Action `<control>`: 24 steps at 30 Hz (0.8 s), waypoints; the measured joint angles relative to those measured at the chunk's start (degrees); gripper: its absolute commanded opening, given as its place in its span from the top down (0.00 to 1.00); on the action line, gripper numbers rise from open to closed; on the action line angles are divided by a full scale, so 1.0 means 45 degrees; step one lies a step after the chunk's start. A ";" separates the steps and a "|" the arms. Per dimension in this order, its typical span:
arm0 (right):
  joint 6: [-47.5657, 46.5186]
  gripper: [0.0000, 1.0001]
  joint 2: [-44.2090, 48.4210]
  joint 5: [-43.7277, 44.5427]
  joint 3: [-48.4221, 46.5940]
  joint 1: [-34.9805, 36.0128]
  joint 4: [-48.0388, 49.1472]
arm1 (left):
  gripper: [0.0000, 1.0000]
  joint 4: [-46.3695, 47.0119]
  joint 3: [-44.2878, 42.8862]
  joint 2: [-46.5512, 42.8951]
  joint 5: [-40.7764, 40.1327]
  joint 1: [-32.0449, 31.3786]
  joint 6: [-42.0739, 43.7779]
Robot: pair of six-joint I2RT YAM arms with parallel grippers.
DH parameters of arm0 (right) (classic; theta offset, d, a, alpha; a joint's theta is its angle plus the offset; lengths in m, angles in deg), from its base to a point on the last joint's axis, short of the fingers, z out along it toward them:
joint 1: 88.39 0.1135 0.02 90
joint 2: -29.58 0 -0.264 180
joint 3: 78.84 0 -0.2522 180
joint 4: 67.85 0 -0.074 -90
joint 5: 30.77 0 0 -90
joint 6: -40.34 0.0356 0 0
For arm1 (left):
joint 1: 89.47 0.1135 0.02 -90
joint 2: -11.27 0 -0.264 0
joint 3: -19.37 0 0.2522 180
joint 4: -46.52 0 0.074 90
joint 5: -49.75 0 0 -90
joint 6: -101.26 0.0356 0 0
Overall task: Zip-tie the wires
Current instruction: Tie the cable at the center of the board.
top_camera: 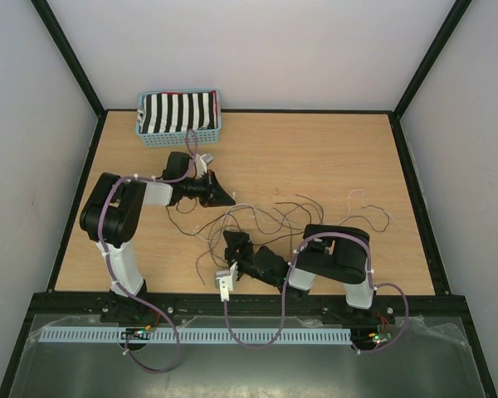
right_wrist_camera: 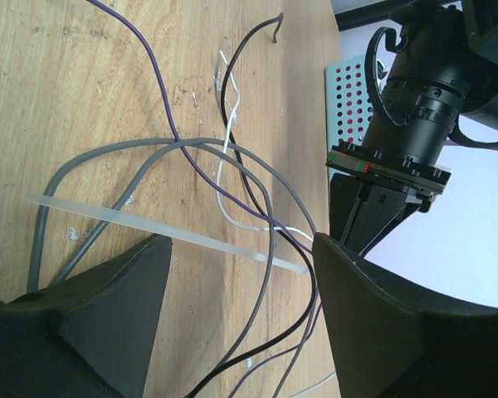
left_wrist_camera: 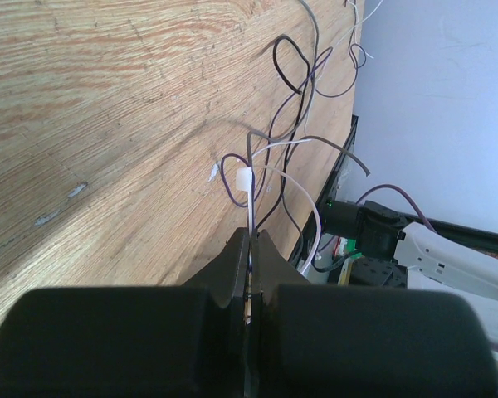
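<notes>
Gathering looks only partly done: the wires [right_wrist_camera: 191, 140], thin glossy strands in grey, black, purple and white, sprawl in loose curls mid-table, and none pass through a small white zip-tie head [left_wrist_camera: 244, 184]. A smooth, translucent zip-tie strap [right_wrist_camera: 166, 235] seems not yet cinched. The left gripper [left_wrist_camera: 251, 249] is clamped tight on the zip tie just below the head. The right gripper [right_wrist_camera: 241, 249] stands wide apart astride the strap, gripping nothing, above the grained wooden table [top_camera: 315, 149].
</notes>
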 measured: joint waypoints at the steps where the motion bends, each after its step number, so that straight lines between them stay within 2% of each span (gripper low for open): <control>1: 0.0015 0.22 0.0000 0.0005 0.0010 0.0034 0.0000 | 1.00 0.0000 0.0000 0.0000 0.0000 -0.0015 0.0000; 24: -0.0092 0.33 -0.0389 0.0267 0.0063 0.0665 0.0427 | 1.00 0.0000 -0.0024 0.0000 -0.0019 -0.0097 -0.0015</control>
